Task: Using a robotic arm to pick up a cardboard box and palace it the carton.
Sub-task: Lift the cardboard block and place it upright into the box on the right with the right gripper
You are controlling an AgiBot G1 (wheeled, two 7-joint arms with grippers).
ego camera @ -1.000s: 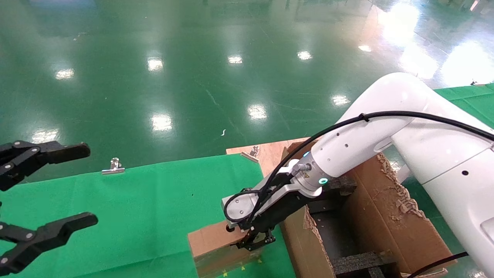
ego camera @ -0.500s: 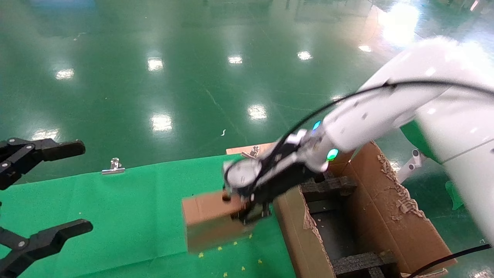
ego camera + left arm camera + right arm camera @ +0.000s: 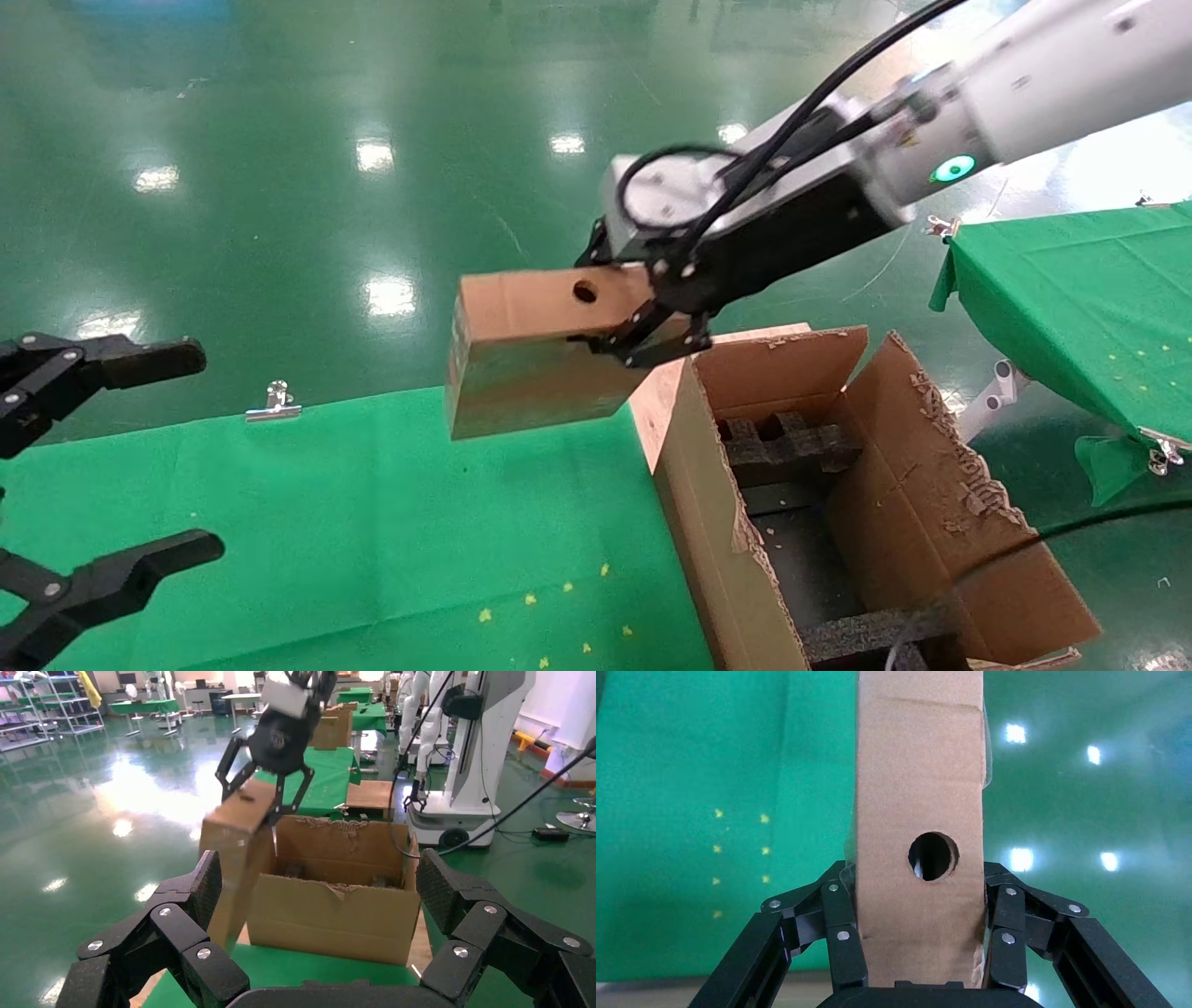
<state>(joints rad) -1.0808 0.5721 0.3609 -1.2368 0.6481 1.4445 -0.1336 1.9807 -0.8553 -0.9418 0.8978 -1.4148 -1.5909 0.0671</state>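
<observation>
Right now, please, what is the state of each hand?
Left hand: open, holding nothing, parked at the robot's left.
Right hand: closed on the cardboard box, lifted beside the carton.

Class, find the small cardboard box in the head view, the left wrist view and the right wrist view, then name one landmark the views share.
Head view: the box hangs in mid-air left of the carton, clamped by the right end effector.
Left wrist view: the box hangs beside the carton, beyond the open left end effector.
Right wrist view: the box fills the centre, between the fingers.
Shared landmark: its round hole.
</observation>
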